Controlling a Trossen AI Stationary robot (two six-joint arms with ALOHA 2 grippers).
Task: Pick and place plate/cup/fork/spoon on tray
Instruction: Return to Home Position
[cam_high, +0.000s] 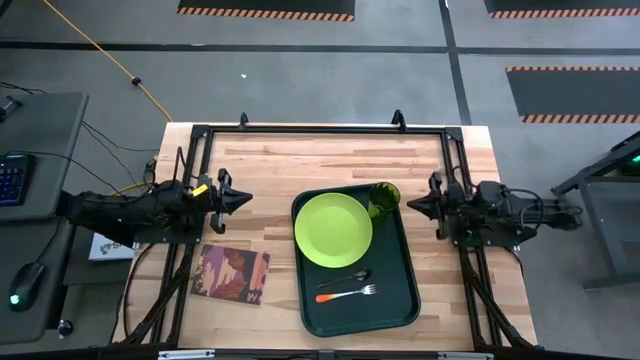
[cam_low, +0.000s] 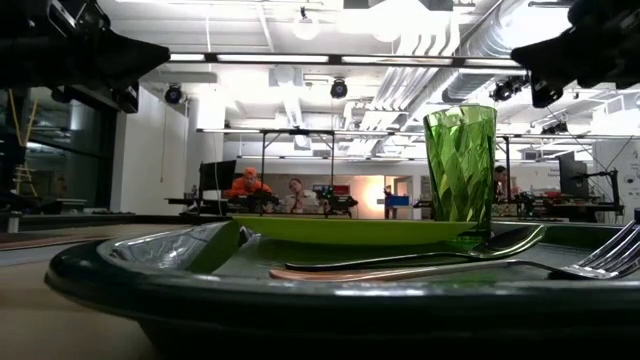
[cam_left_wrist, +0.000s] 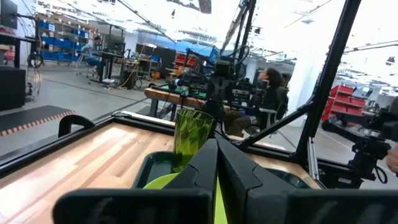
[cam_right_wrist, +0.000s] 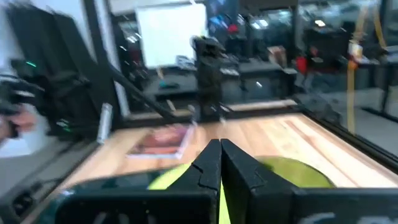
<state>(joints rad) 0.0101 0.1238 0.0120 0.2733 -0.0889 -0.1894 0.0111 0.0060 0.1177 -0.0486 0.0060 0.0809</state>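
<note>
The dark green tray (cam_high: 400, 300) lies on the table right of the middle. On it the lime-green plate (cam_high: 333, 229) rests flat at its far left, and the green cup (cam_high: 384, 199) stands upright at the far right corner. The dark spoon (cam_high: 347, 278) and the orange-handled fork (cam_high: 345, 294) lie side by side nearer the tray's front. My left gripper (cam_high: 247, 198) hovers shut at the table's left, pointing level toward the tray, holding nothing. My right gripper (cam_high: 410, 203) hovers shut just right of the cup, holding nothing.
A reddish-brown patterned mat (cam_high: 231, 274) lies flat at the near left of the table. A black frame (cam_high: 320, 128) runs along the table's edges. Bare wood shows between the mat and the tray and along the far side.
</note>
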